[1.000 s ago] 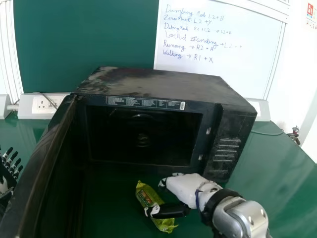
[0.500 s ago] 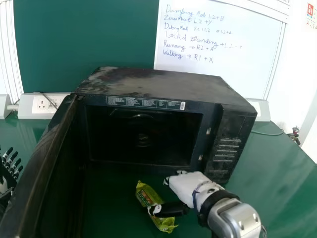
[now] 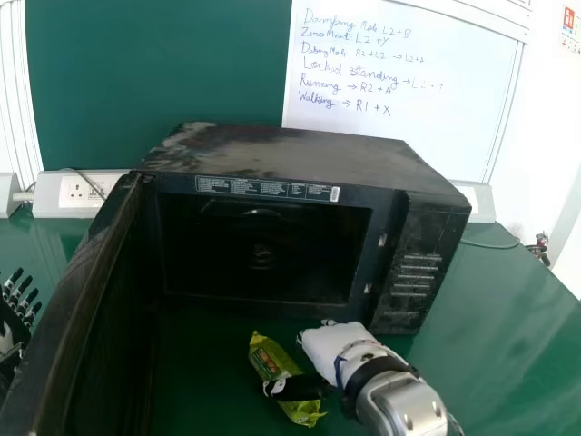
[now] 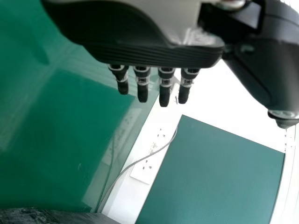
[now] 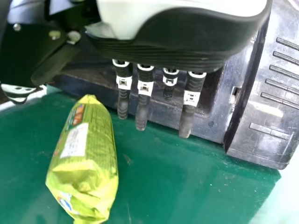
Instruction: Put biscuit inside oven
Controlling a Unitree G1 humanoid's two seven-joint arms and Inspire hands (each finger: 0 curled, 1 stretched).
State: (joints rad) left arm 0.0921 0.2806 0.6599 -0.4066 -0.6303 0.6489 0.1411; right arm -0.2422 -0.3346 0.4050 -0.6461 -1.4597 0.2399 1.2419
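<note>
Black and white, the right hand [image 3: 338, 345]: fingers extended, thumb apart from them, nothing held. Its forearm has swung leftward over the last second, thumb lying over the packet in the head view; presumably lining up a grasp, none made.
Yellow-green biscuit packet [image 3: 269, 360]: on the table [image 3: 508, 318], before the oven, unmoved, so loading remains to be done.
Left hand [image 3: 10, 331]: idle, fingers straight, head view's left edge.
Black oven [image 3: 300, 153]: door [image 3: 65, 300] open.

Left wrist view, apparently steeply tilted
</note>
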